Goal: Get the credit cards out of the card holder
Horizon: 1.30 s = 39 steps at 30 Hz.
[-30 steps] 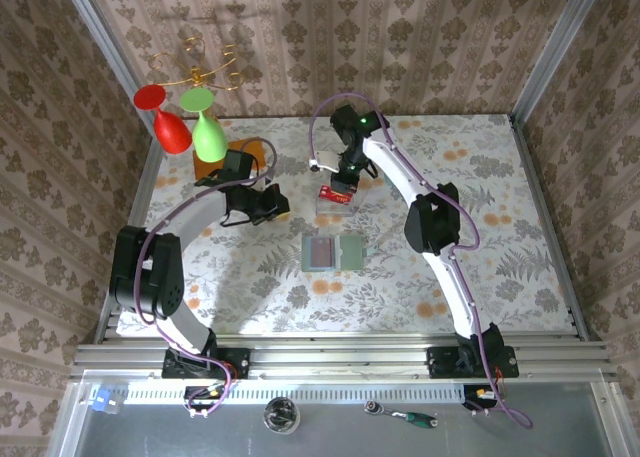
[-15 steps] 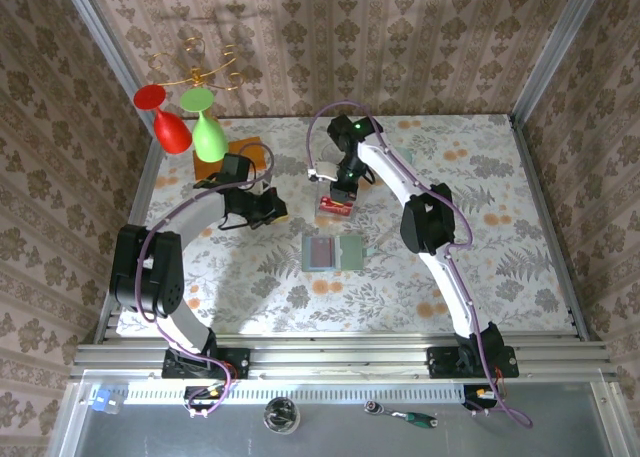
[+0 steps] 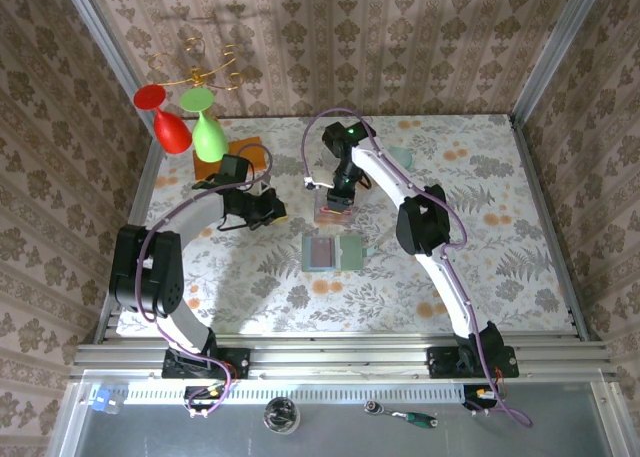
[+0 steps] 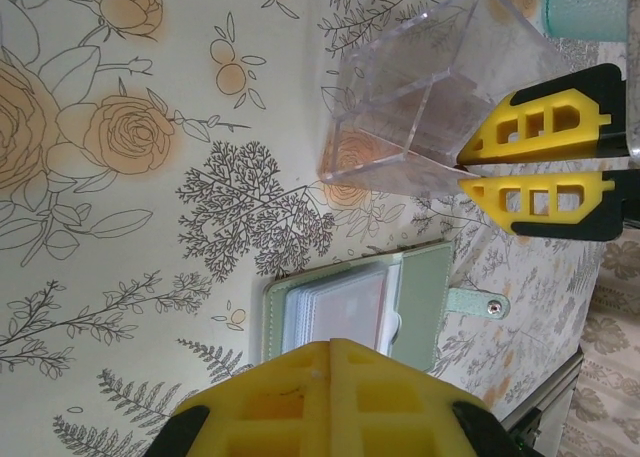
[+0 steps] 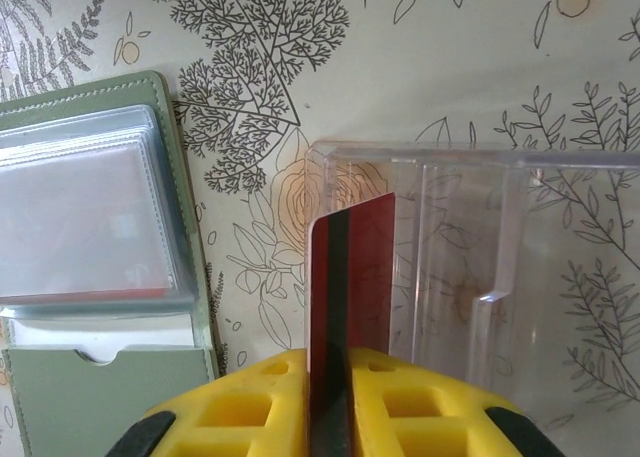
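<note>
The pale green card holder (image 3: 334,252) lies open on the flowered table, its clear sleeves up (image 5: 85,217) (image 4: 350,302); a reddish card shows faintly inside them. My right gripper (image 3: 333,202) (image 5: 345,355) is starting to open around a red credit card (image 5: 352,277) with a black stripe. It holds that card upright at the near wall of a clear plastic box (image 5: 480,267) (image 4: 425,102), just beyond the holder. My left gripper (image 3: 268,212) (image 4: 330,345) is shut and empty, left of the box and hovering behind and to the left of the holder. The right gripper's yellow fingers (image 4: 540,127) show beside the box.
A red glass (image 3: 165,122) and a green glass (image 3: 207,127) stand at the back left, with an orange block (image 3: 252,149) behind the left arm. A teal cup (image 3: 401,157) (image 4: 590,2) sits behind the right arm. Walls close in three sides.
My right gripper has moved down and toward the front with the red card, bringing it to the clear box. The left gripper has shifted only slightly.
</note>
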Motion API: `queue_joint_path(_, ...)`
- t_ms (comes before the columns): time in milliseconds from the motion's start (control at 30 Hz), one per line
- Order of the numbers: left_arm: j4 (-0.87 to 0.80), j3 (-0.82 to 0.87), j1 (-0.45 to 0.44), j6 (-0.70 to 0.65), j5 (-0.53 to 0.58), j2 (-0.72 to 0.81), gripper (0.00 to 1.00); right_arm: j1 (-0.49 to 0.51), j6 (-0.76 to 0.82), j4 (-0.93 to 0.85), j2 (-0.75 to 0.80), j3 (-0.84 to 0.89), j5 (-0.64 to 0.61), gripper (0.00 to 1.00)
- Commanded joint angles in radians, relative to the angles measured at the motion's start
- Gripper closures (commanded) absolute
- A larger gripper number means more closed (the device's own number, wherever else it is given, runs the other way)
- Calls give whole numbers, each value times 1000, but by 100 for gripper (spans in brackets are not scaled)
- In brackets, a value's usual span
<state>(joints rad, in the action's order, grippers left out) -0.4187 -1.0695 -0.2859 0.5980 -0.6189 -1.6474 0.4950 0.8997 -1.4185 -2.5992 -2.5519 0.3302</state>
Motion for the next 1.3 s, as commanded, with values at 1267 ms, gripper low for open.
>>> queue_joint_path(1267, 23, 30, 8, 10, -18, 9, 95, 5, -65, 220, 151, 158, -162, 80)
